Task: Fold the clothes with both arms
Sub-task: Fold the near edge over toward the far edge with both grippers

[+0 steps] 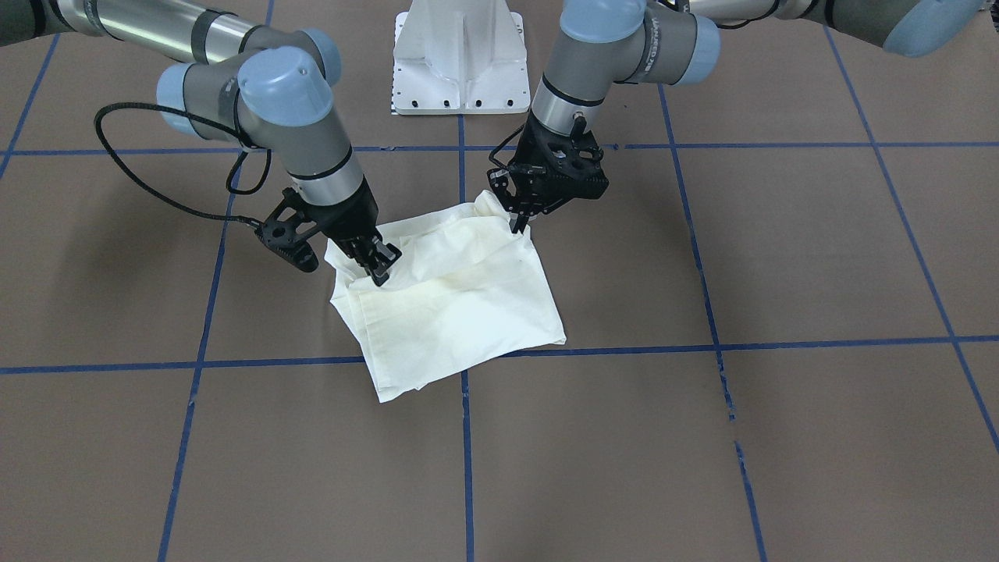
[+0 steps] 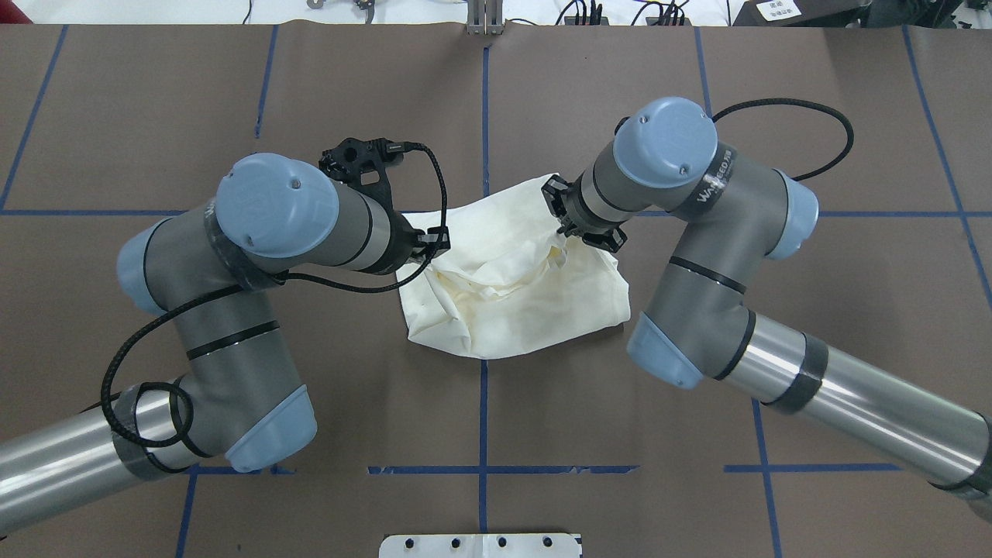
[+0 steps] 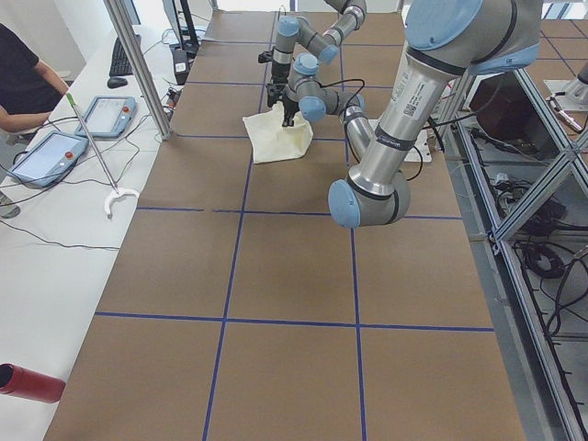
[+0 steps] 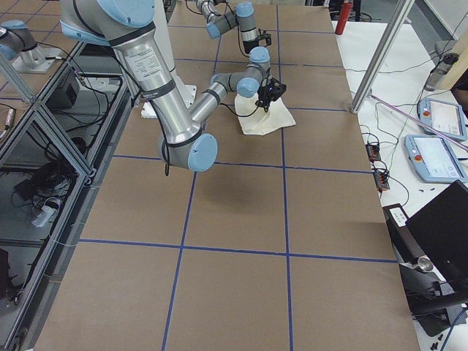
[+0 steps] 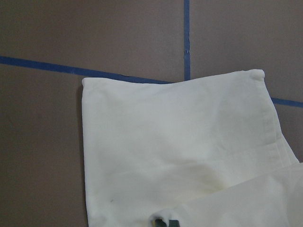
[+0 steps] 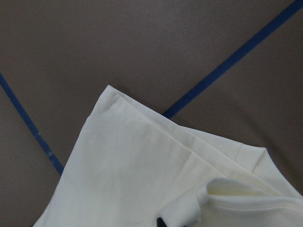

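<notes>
1. Fingertips of the left gripper (image 1: 518,225) are drawn narrow and pinch one robot-side corner of the T-shirt (image 1: 460,312) — the cloth rises to them in a small peak.
2. Fingertips of the right gripper (image 1: 380,264) are closed on a bunched fold at the shirt's other robot-side corner. The right wrist view shows only a dark tip at its bottom edge, under a curled hem.
3. The T-shirt is folded into a rough square packet with plain cream cloth outward. The side toward the robot is rumpled and lifted, while the side toward the operators lies flat.
4. The packet rests near the middle of the brown table (image 1: 780,453), lying over a crossing of the blue tape lines (image 1: 467,468).
5. The left arm (image 1: 616,43) and the right arm (image 1: 289,101) bend in from opposite sides — each wrist is tilted down over its own corner of the shirt.
6. The white pedestal base (image 1: 460,62) stands behind the shirt, apart from it.
</notes>
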Tool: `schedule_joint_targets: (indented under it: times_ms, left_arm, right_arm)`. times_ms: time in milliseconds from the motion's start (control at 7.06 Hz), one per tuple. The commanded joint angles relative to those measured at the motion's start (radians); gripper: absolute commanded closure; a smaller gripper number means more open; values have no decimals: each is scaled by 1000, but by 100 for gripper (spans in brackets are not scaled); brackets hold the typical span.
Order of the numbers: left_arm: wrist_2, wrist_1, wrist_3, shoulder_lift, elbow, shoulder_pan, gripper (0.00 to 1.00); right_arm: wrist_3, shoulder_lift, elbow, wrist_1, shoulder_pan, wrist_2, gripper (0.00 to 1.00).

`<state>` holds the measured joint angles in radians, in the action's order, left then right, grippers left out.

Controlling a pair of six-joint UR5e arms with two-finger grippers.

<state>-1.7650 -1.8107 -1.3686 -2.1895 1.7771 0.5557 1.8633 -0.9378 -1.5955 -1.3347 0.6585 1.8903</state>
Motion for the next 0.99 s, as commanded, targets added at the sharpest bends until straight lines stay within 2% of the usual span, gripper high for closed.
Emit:
schedule_joint_targets:
  times_ms: [0, 142, 425, 567, 708, 850]
  left_arm:
    - [-1, -25, 2, -56, -86, 53, 100]
    - [-1, -63, 2, -73, -144, 67, 100]
    - [6, -116, 6, -82, -227, 72, 100]
    - [13, -116, 8, -85, -258, 85, 100]
    - [13, -116, 128, -91, -312, 134, 51]
    - [9, -119, 257, -92, -387, 191, 40]
  right_arm:
    - [-39, 100, 170, 28, 67, 58, 100]
    - [-58, 120, 230, 75, 99, 97, 100]
    - [-61, 203, 391, 156, 104, 104, 100]
    - [-108, 214, 419, 158, 104, 96, 1]
    - [-139, 221, 434, 158, 119, 101, 0]
    - [-156, 229, 443, 158, 148, 121, 0]
